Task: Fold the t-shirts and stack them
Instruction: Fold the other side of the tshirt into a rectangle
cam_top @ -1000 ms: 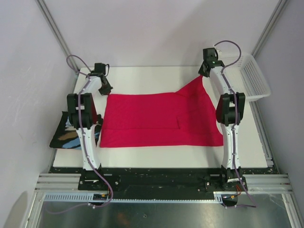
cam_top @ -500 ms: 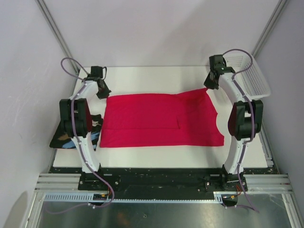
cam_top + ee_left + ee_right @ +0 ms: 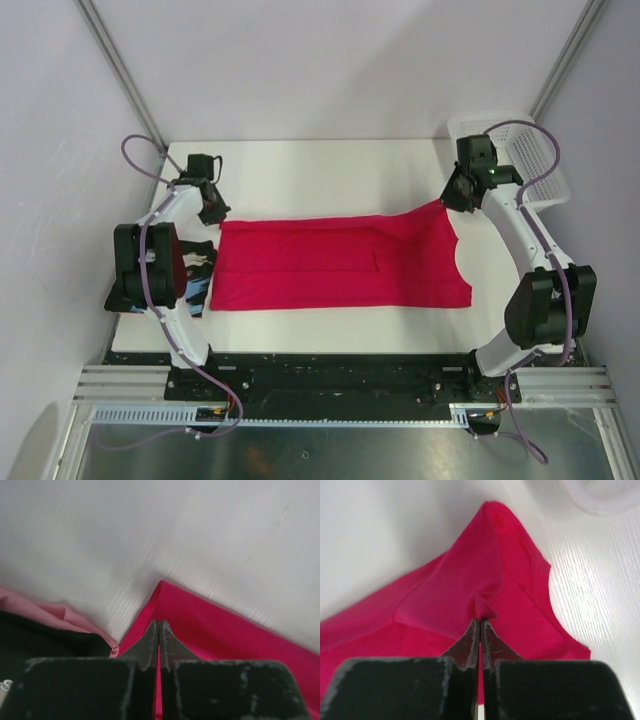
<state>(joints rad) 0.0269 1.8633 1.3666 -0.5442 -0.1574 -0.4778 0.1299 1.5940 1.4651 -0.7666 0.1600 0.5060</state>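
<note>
Presently, the crimson-pink shirt (image 3: 340,262) is seen spread lengthwise across the middle of the white surface (image 3: 320,170), lying flat along its near edge, with a straight fold line running along its middle. Its far left corner is met by the left hand (image 3: 213,210), and its far right corner is drawn up into a peak at the right hand (image 3: 455,195).

From the left wrist, the left hand (image 3: 159,625) is shown with its fingers pressed together over the pointed corner of the crimson-pink shirt (image 3: 210,630); a thin line of red cloth is visible in the slit between them, so the corner is taken to be pinched. From the right wrist, the right hand (image 3: 480,622) is likewise shown closed tight, with a small pucker of the crimson-pink shirt (image 3: 450,590) gathered at its tips and the cloth pulled into a ridge rising away from them.

The black shirt (image 3: 200,272) is found at the left edge of the surface, just beside the crimson-pink one and largely hidden under the left arm; a little of its light-blue print can be made out. A white mesh basket (image 3: 540,160) is placed at the far right corner, behind the right arm.
</note>
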